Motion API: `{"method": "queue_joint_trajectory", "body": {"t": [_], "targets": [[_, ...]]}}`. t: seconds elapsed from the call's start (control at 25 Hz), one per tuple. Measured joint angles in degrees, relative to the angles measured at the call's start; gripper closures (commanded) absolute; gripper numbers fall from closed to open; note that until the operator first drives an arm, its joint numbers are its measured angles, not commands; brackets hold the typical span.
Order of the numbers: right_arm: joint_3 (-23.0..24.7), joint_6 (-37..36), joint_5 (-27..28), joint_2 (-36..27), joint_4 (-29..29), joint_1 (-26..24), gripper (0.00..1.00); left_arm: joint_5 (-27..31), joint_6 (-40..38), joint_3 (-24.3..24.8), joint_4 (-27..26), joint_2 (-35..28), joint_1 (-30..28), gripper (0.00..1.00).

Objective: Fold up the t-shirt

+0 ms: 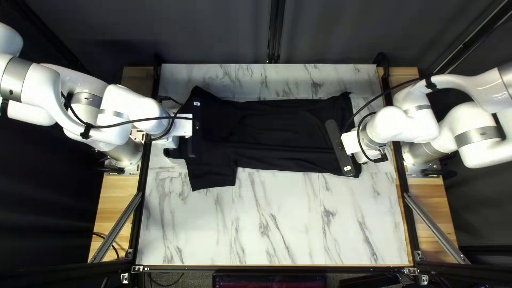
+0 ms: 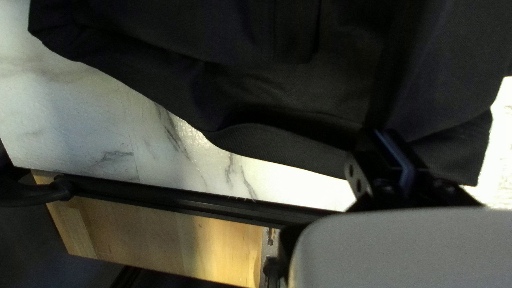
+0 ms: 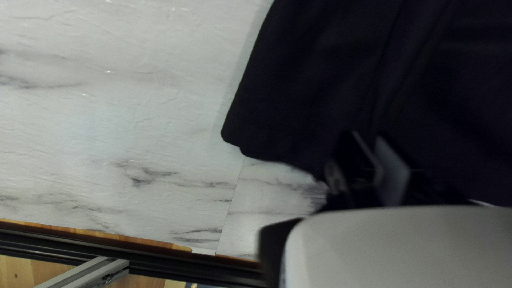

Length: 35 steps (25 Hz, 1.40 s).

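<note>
The right claw [image 3: 368, 152] stood parted, the left claw's [image 2: 385, 141] grip I couldn't tell; a one-sided pull risked skewing the T-shirt [image 1: 277, 130].

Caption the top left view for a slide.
Two white robot arms reach in from opposite sides over a black cloth t-shirt lying on a white, grey-veined table.

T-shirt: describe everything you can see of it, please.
The t-shirt is black, of matte fabric, and lies lengthwise across the marble-patterned table, spread out with shallow creases. One short sleeve points toward the near edge. A band edges the end by my left gripper; whether that gripper holds it, I cannot tell. My right gripper is open at the other end.
</note>
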Motion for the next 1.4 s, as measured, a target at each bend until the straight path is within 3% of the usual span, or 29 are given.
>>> {"method": "queue_joint_trajectory", "body": {"t": [0.32,0.76,1.0,1.4], "targets": [[0.28,2.82,4.05,-5.15,-0.43,1.6,0.0,1.95,-5.27,-2.02,0.98,-0.16,-4.4,0.0],[-4.9,18.2,9.19,-4.92,-4.29,14.57,0.0,4.22,-18.63,-7.29,3.53,6.93,-17.42,0.0],[-5.79,20.74,10.2,-4.63,-5.59,16.41,0.0,2.11,-13.8,-4.96,3.69,6.03,-11.48,0.0],[-6.04,18.92,8.33,-2.53,-5.63,14.76,0.0,-3.4,-0.8,-2.89,3.21,6.58,1.27,0.0]]}}
